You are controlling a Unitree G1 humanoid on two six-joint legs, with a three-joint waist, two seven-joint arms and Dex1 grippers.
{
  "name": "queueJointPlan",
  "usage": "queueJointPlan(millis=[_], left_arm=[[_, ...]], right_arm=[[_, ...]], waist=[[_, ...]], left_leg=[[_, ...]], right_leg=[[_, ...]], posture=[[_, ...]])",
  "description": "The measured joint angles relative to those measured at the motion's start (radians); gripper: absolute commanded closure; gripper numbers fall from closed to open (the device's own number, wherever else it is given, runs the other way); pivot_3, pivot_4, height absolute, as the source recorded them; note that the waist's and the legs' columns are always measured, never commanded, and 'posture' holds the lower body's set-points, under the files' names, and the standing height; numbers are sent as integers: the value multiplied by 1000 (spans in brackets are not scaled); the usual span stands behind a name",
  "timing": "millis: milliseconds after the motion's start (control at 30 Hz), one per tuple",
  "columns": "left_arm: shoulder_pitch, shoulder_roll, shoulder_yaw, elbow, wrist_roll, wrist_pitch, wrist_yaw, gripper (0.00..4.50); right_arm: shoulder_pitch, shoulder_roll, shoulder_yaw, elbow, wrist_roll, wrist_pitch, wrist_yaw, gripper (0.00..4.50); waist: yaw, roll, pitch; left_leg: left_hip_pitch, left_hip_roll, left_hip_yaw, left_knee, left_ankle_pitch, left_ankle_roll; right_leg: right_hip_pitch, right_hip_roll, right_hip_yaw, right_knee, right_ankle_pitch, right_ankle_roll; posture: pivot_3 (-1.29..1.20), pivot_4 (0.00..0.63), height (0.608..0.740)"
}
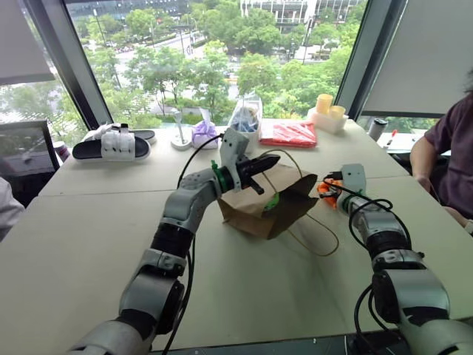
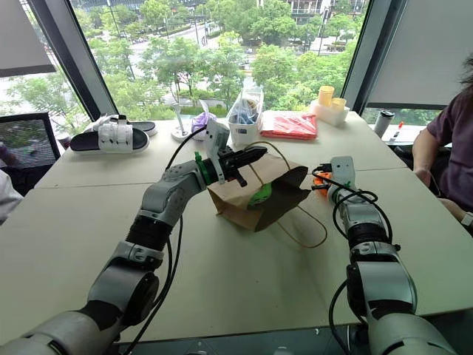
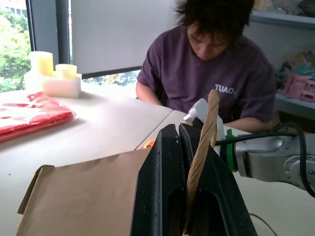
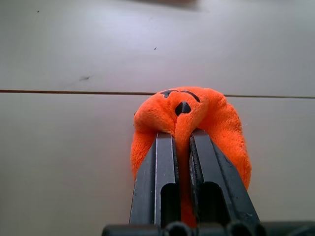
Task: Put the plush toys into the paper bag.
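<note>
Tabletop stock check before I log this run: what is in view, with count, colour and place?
paper bag: one, brown, table centre, handle in left tool.
green plush toy: one, in the bag's mouth.
orange plush toy: one, right of bag, pinched by right tool.
slippers: black and white, far left.
red packet: one, far side.
clear container: one, far side.
yellow cups: two, far right.
person: one, purple shirt, seated right.
left tool: shut on bag handle.
right tool: shut on orange toy.

The bag (image 1: 255, 211) is matt brown paper, creased, its handle (image 3: 203, 147) twisted beige cord; the orange toy (image 4: 197, 118) is fuzzy plush with dark stitched marks; the fingers (image 4: 162, 182) are smooth black plastic, faintly glossy; the table (image 1: 96, 244) is smooth, matt and pale
</note>
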Motion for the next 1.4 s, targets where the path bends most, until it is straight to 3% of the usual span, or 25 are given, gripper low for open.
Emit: queueJointPlan(millis=[200, 300, 433, 633, 900, 1033, 1200, 1400], left_arm=[[-11, -1, 16, 12, -5, 0, -4, 4500], [-25, -6, 27, 27, -16, 0, -10, 4500], [-36, -25, 32, 46, -23, 0, -31, 4500], [-40, -44, 36, 45, -41, 11, -53, 4500], [-25, -55, 39, -62, -103, 84, -86, 4500], [-21, -57, 52, -84, -123, 110, -58, 4500], [-21, -49, 91, -84, -152, 124, -15, 4500], [-51, -57, 142, -18, -164, 116, 53, 4500]], right_arm=[[298, -111, -145, -718, 201, 327, 104, 4465], [485, -144, -220, -1076, 371, 540, 164, 4465], [600, -101, -230, -1334, 578, 714, 193, 4465], [574, -45, -136, -1381, 624, 761, 148, 4465], [359, -1, 105, -1071, 437, 596, 176, 4465], [295, 13, 184, -947, 348, 508, 208, 2858], [281, 13, 220, -894, 283, 450, 246, 160], [365, 4, 180, -996, 296, 456, 262, 21]], waist=[[-2, 0, 0], [-3, 0, 0], [-2, 0, 0], [1, 0, 0], [-4, 0, 0], [-2, 0, 0], [-2, 0, 0], [3, 0, 0]], left_leg=[[0, 1, 0, -2, -2, 3], [1, 1, 0, -1, -5, 8], [4, 1, 1, 2, -5, 9], [4, 1, 1, 2, -5, 9], [3, 1, 1, 1, -3, 5], [3, 1, 1, 1, -2, 4], [2, 1, 1, 1, -2, 3], [1, 1, 0, 1, -2, 3]], right_leg=[[-2, 0, -1, 0, 0, 0], [0, 0, -1, -1, 0, 1], [5, 0, -1, -1, 0, 0], [5, 0, -1, -1, 0, 1], [2, 0, -1, 0, 0, 1], [2, 0, -1, 0, 0, 1], [1, 0, -1, 0, 0, 1], [1, 0, -1, 0, 0, 1]], posture=[[0, 150, 740], [0, 150, 740], [0, 150, 740], [0, 150, 740], [0, 150, 740], [0, 150, 740], [0, 150, 740], [0, 150, 740]])
